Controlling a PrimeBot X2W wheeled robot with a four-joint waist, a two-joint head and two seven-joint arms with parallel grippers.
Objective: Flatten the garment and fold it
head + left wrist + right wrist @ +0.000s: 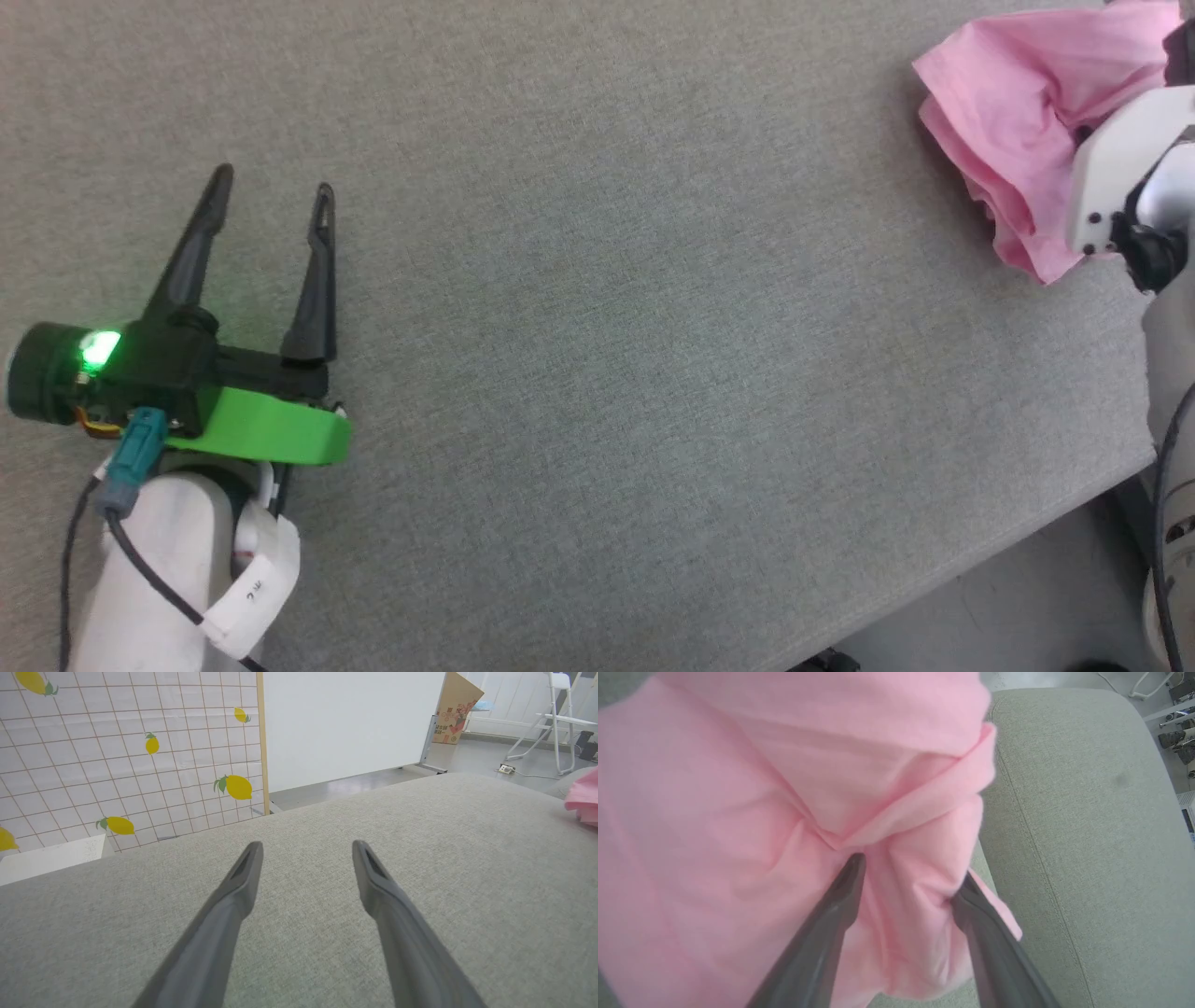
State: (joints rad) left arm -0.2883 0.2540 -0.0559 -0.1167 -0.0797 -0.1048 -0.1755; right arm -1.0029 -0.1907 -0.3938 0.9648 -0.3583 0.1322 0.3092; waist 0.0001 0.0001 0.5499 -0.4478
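The garment (1008,103) is a crumpled light pink heap at the far right of the grey fabric surface (653,327). In the right wrist view the garment (738,812) bulges close to the camera, and my right gripper (910,868) stands open with a fold of pink cloth between its spread fingers. From the head, that arm's white wrist (1116,177) covers part of the heap. My left gripper (273,182) is open over bare grey surface at the left, far from the cloth. Its wrist view has the left gripper (306,847) holding nothing, with a pink edge of the garment (584,798) at the right.
The surface's front edge (980,551) runs diagonally at the lower right, with floor beyond it. Past the far edge stand a lemon-patterned screen (140,756), a white board (350,723), a cardboard box (455,711) and a white folding chair (560,718).
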